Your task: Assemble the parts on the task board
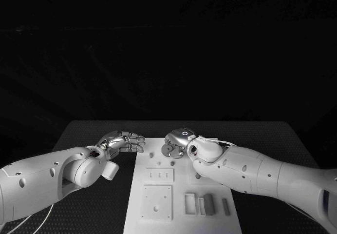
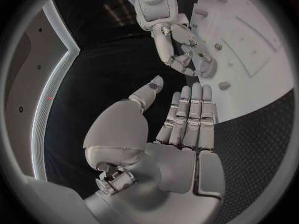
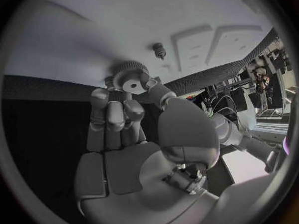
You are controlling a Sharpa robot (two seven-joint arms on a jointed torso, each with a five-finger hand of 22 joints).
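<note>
The white task board (image 1: 140, 222) lies in the middle of the table. My right hand (image 1: 181, 140) hovers over its far end and pinches a grey toothed gear (image 3: 130, 79) between thumb and fingers; the gear (image 1: 171, 150) hangs just above the board. Close to the gear a small peg (image 3: 159, 50) stands on the board. At the board's far left corner my left hand (image 1: 123, 142) holds nothing, its fingers (image 2: 190, 112) stretched out side by side and the thumb apart. The left wrist view shows my right hand (image 2: 177, 47) across from it.
An oblong slotted plate and a square plate with holes sit in the board's left half. Open white trays and grey bars lie at its near right. Another small peg (image 1: 152, 155) stands near the left hand. Black table (image 1: 84, 131) surrounds the board.
</note>
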